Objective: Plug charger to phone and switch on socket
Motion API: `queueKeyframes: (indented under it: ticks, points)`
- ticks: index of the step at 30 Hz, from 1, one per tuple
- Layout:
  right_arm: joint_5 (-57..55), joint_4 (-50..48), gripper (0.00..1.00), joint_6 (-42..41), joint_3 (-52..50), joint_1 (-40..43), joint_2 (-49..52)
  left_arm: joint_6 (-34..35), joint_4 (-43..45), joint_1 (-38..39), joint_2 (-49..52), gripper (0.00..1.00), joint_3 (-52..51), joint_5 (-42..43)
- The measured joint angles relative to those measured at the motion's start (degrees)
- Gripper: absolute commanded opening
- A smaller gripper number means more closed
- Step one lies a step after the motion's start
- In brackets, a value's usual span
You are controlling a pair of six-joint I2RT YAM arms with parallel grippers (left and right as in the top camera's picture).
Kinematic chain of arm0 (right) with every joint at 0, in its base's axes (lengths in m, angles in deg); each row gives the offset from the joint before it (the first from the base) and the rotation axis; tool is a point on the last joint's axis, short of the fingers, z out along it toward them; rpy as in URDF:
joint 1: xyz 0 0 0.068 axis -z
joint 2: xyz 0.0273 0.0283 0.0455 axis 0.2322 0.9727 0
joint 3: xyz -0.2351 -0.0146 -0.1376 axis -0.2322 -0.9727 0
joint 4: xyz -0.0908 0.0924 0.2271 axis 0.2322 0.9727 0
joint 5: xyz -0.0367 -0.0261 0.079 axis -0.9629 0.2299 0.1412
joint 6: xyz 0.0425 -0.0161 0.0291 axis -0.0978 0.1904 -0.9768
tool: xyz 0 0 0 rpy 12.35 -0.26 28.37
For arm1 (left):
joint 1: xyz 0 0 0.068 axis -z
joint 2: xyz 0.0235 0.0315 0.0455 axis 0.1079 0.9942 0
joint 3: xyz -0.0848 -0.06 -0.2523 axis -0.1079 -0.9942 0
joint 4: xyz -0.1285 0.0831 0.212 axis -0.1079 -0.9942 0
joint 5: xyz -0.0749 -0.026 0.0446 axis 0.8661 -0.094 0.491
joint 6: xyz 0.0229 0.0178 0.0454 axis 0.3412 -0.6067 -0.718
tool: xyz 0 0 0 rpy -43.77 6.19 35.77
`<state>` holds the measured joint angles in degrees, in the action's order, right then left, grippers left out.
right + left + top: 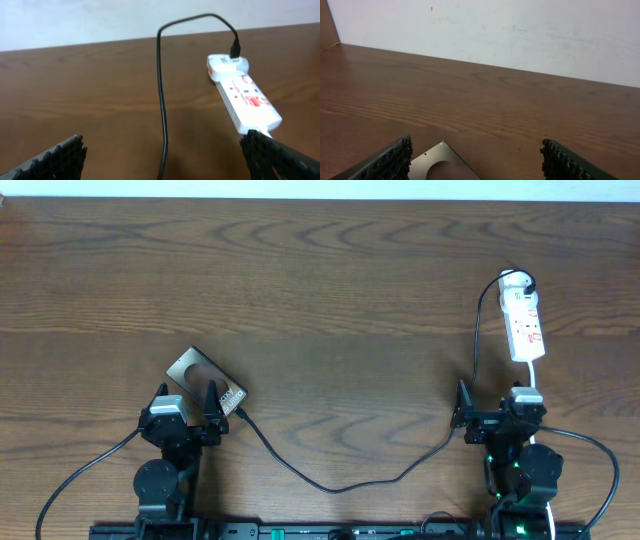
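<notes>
Phone (205, 380) sits on the near-left part of the desk (330, 290), turned at an angle, silvery-grey face up with the brownish oval showing. The left claw (187, 404) is spread wide high above the desk at the phone's near-left side, not pinching anything. From the left wrist cam only a corner of the phone peeks in at the bottom between the two ribbed fingers (390, 162). The charger (330, 486) is the thin black cable that sags across the near edge of the desk in a big loop. Its small tip ends right at the phone's near-right edge, but nobody could tell from above if it's actually seated in the port or just lying against it. The other end climbs up past the right claw (495, 406) and hooks into the rounded far end of the socket (524, 325), the little white power strip with red marks on the far-right side. The right claw is spread wide too, gripping nothing. The cable runs down between its fingers, and the strip's near end sits just beside the right-hand finger (280, 157). Switch position is too small to make out.
</notes>
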<state>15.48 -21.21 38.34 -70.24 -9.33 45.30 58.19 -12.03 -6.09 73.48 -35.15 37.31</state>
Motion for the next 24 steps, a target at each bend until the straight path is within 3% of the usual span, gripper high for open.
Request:
queueKeyframes:
  ticks: [2, 9, 24]
  points:
    - [-0.33, 4.42, 0.99, 0.5, -0.02, 0.0, -3.04, 0.0, 0.0, 0.0, -0.02, 0.81, 0.02, -0.02]
    - [-1.07, 4.11, 0.99, 1.01, 0.0, 0.0, -12.68, 0.0, -0.04, 0.0, -0.02, 0.81, 0.04, 0.0]
    - [-1.27, 4.74, 0.99, 1.4, 0.0, 0.0, -13.2, 0.0, -0.07, 0.0, -0.02, 0.81, 0.07, 0.0]
